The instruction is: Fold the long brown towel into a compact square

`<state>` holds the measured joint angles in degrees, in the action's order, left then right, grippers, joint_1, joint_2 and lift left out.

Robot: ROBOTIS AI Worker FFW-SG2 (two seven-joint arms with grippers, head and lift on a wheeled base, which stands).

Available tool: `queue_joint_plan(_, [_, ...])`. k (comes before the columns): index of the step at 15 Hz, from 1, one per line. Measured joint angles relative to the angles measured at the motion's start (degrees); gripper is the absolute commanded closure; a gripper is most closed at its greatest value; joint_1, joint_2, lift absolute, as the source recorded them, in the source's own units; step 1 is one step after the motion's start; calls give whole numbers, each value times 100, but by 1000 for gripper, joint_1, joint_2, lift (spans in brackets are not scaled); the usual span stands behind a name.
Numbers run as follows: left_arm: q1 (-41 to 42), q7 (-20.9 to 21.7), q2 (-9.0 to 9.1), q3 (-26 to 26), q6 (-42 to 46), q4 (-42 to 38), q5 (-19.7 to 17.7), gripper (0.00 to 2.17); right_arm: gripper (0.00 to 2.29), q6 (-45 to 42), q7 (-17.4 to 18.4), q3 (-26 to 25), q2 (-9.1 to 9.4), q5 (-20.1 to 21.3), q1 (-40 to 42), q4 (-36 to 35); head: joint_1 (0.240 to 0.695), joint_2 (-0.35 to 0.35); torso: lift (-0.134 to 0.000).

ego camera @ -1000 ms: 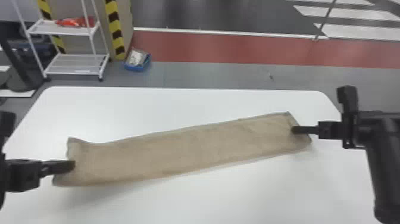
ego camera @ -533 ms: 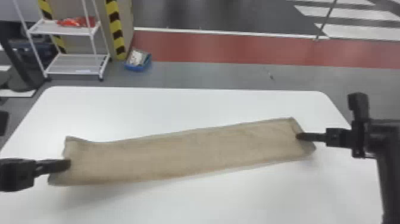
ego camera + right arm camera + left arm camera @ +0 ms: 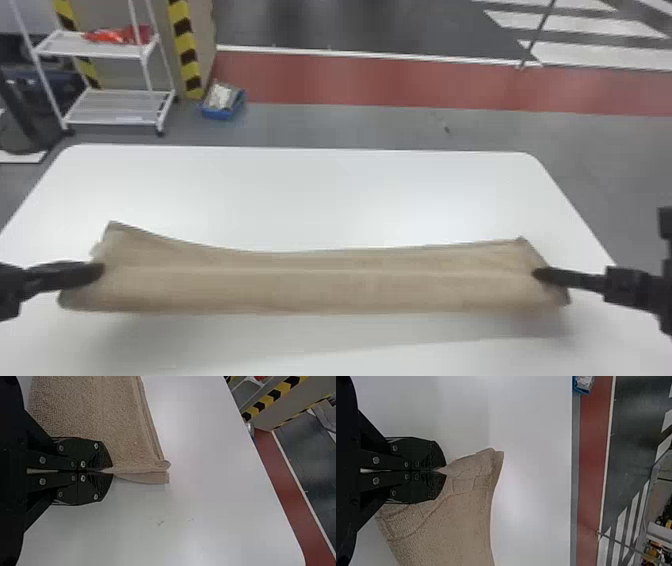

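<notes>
Above the near part of the white table [image 3: 350, 195], the long brown towel [image 3: 320, 285] is suspended as a narrow strip between the left gripper [image 3: 445, 471] and the right gripper [image 3: 111, 471]. Each short end is pinched between closed fingers. From the broad shadow [image 3: 260, 345] below, the cloth is judged to be lifted, at least in part. The step in hand is probably the straightening and laying down of the strip before it is shortened. Both ends should be lowered together under light, equal tension; otherwise the creases by the left gripper may be pressed into the fold.
</notes>
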<state>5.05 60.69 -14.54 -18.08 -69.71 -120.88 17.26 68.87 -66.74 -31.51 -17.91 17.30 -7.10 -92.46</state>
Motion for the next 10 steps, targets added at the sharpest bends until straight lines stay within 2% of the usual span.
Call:
queue_joint_plan(1, [10,132,-7,33,83,-4,60,1787,441,51,-186,-55,-47,-8,114,-45,695,-159,-124])
queue_joint_plan(2, [17,186,-8,74,161,-4,123,1787,319,72,-300,-73,-81,12,208,-71,695,-164,-124])
queue_joint_plan(6, [22,225,-14,120,258,25,188,1787,306,76,-239,-105,-88,26,223,-131,695,-176,-124])
queue_joint_plan(10, [79,281,-14,131,338,24,190,1787,390,103,39,96,-5,133,-183,-30,695,-167,-124])
